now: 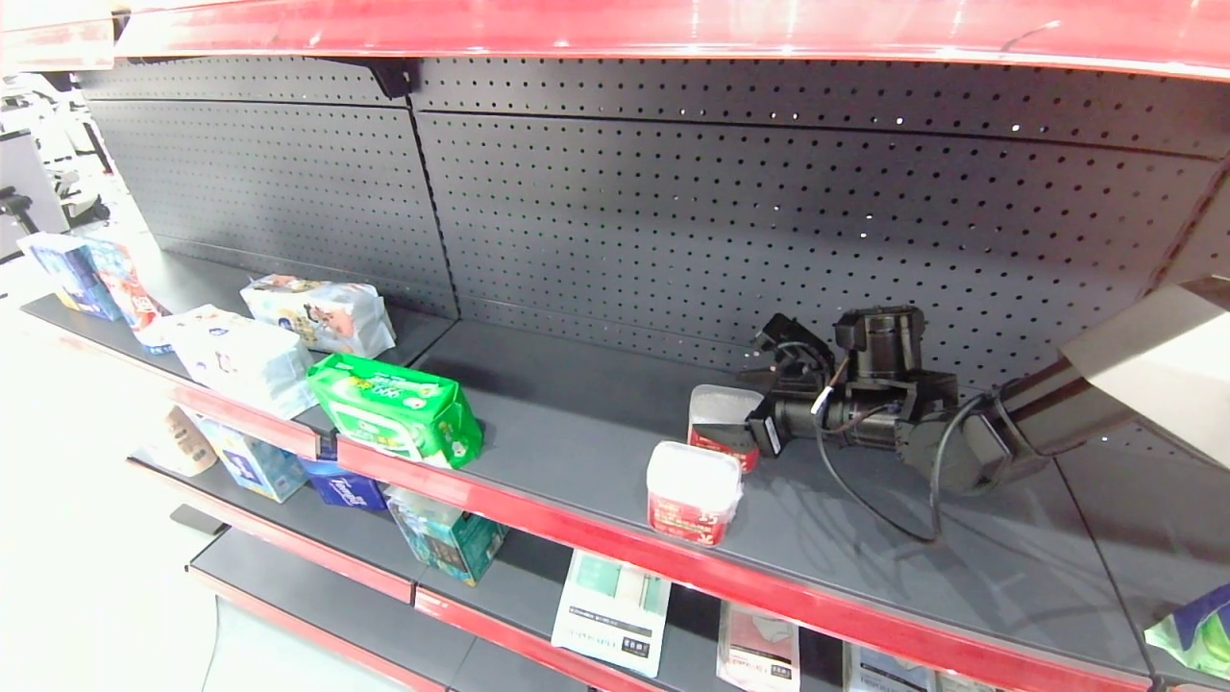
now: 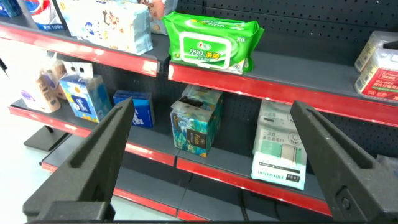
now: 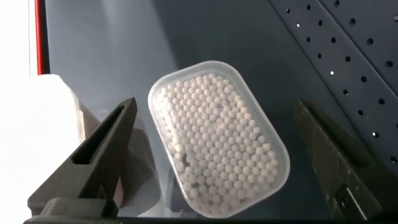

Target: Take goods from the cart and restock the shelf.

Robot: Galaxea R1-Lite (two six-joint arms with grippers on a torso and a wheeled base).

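- Shelf [image 1: 596, 423] of dark grey sheet metal, flat and smooth, with a glossy red strip [image 1: 577, 533] along its front edge.
- Behind it stands a dark pegboard panel [image 1: 721, 211], dotted with rows of small round holes; a second red shelf edge [image 1: 673, 24] runs across at 12 o'clock.
- A pale floor [image 1: 77, 557] shows at 8 o'clock in the head view.
- The rear tub [image 1: 716, 423] [image 3: 217, 137] stands on the shelf near the middle; it is clear plastic with rounded corners, packed with small white beads.
- The front tub [image 1: 694, 490] [image 2: 379, 65], of the same shape with a red label, sits at 7 o'clock of the rear one, near the red strip.
- The right gripper [image 1: 764, 423] [image 3: 214, 106] is at 3 o'clock of the rear tub; its black fingers are spread wide on either side of the tub, with a gap showing on each side.
- The left gripper [image 2: 211, 106] is likewise spread wide and holds nothing, facing the lower shelves.
- A green wipes pack [image 1: 396, 408] [image 2: 213, 43], soft and shiny, lies at 9 o'clock of the tubs, at the front edge.
- Beyond it, toward 10 o'clock, lie a white soft pack [image 1: 240, 356] and a patterned pack [image 1: 320, 312].
- One level down stand a teal box [image 1: 447, 533] [image 2: 198, 118] and a flat white-and-green packet [image 1: 612, 605] [image 2: 281, 149].
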